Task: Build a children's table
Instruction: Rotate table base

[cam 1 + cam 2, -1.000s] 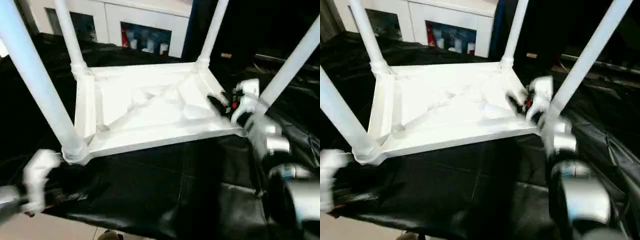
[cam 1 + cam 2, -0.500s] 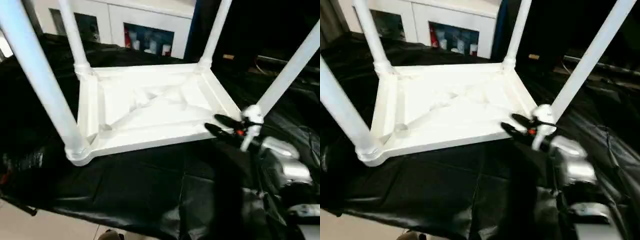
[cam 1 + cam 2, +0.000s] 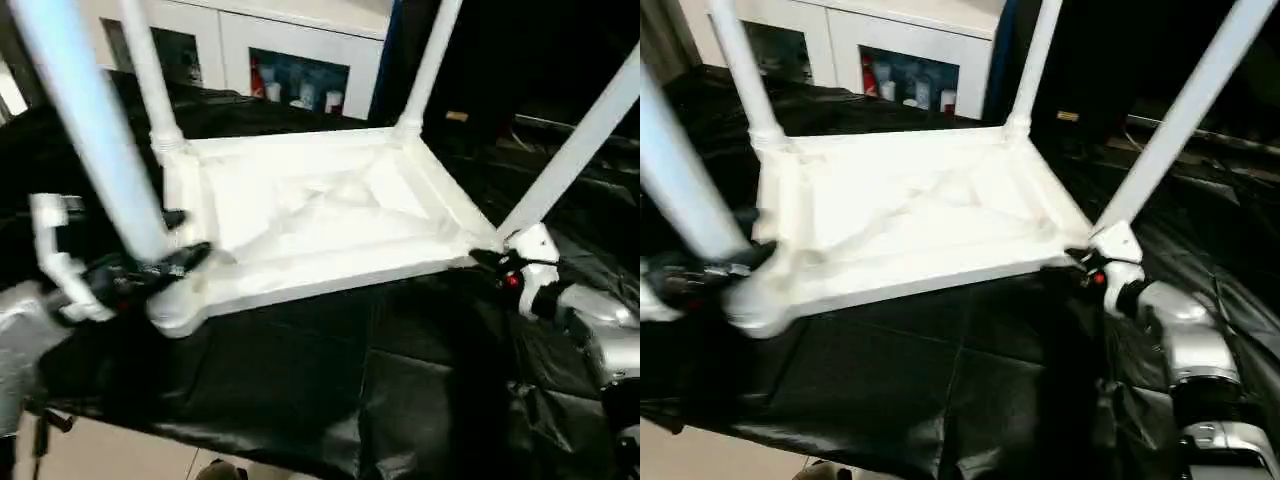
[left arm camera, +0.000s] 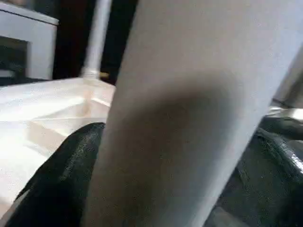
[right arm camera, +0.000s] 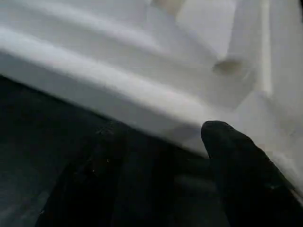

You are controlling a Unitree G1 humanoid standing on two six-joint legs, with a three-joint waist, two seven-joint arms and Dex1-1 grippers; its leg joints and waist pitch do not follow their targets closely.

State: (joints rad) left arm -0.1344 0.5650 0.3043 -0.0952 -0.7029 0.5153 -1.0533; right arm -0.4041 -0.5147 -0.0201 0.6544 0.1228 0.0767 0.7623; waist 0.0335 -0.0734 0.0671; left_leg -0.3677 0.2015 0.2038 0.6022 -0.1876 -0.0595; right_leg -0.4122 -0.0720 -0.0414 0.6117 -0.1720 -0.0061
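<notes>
Lying upside down on the black-draped bench (image 3: 330,380) at frame centre, the tabletop (image 3: 320,215) carries all 4 legs. The left hand (image 3: 165,262) straddles the near-left leg (image 3: 95,130), fingers apart; the right hand (image 3: 497,268), fingers apart, meets the lower-right corner. Grip both corners squarely before turning it over.

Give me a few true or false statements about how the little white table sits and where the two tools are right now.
1. The children's table lies upside down, legs up. True.
2. All four legs are fitted. True.
3. The left tool is at the far right leg. False: it is at the near left leg.
4. The right tool is at the table's near right corner. True.
5. The table rests on bare wood. False: on a black cloth.
</notes>
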